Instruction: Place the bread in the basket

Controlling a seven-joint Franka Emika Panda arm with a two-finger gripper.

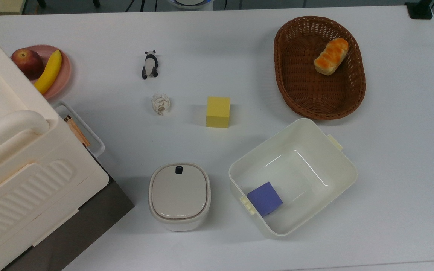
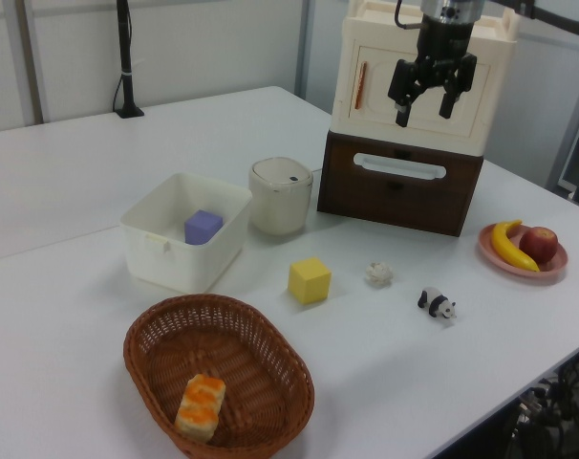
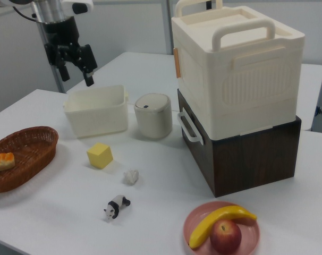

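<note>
The bread, a small loaf with an orange-golden ridged top, lies inside the dark brown wicker basket, near its far rim in the top view. In the left view the bread rests at the near end of the basket. The right view has the bread in the basket at the right view's left edge. My gripper hangs high above the table, far from the basket, open and empty; in the right view my gripper hovers above the white tub.
A cream tub holds a purple cube. A yellow cube, a crumpled white scrap, a panda figure, a lidded pot, a plate with banana and apple, and a large cream box on a brown cabinet stand around.
</note>
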